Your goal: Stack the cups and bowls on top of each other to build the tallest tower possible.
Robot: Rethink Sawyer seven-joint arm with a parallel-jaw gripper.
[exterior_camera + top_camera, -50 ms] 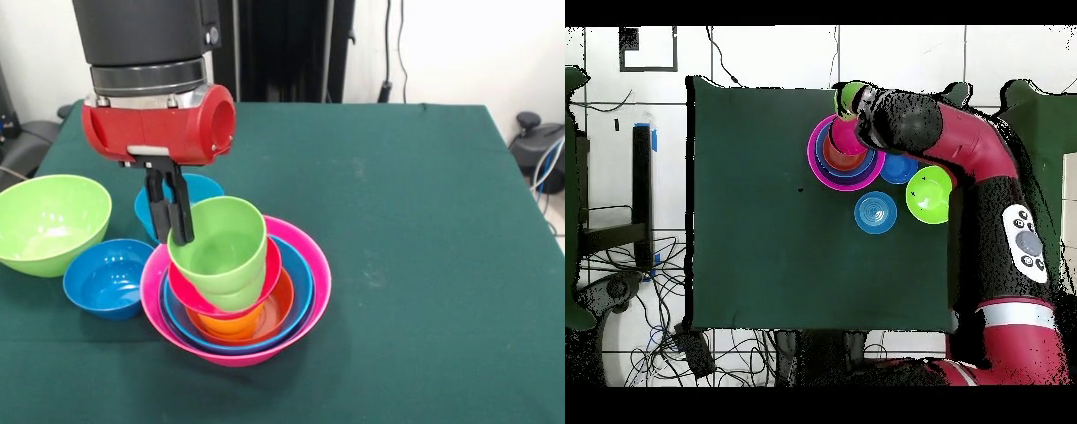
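Observation:
The tower stands left of the table's middle, with the big pink bowl [311, 284] [817, 160] outermost. Nested inside it are a blue bowl [300, 281], an orange piece [240, 322] and a red-pink bowl [196, 300]. The lime green cup [222, 247] [852, 96] is held in the air, tilted, its base above the red-pink bowl. My gripper [173, 231] slants down at the cup's left rim. Its black fingers [182, 212] are close together, shut on that rim. The orange cup can be seen within the stack.
A large lime green bowl [48, 221] [928, 193] sits left of the tower, with a dark blue bowl [110, 276] [875, 212] in front of it. A sky blue bowl [205, 187] [898, 168] stands behind my gripper. The green tablecloth [415, 221] stretches to the right.

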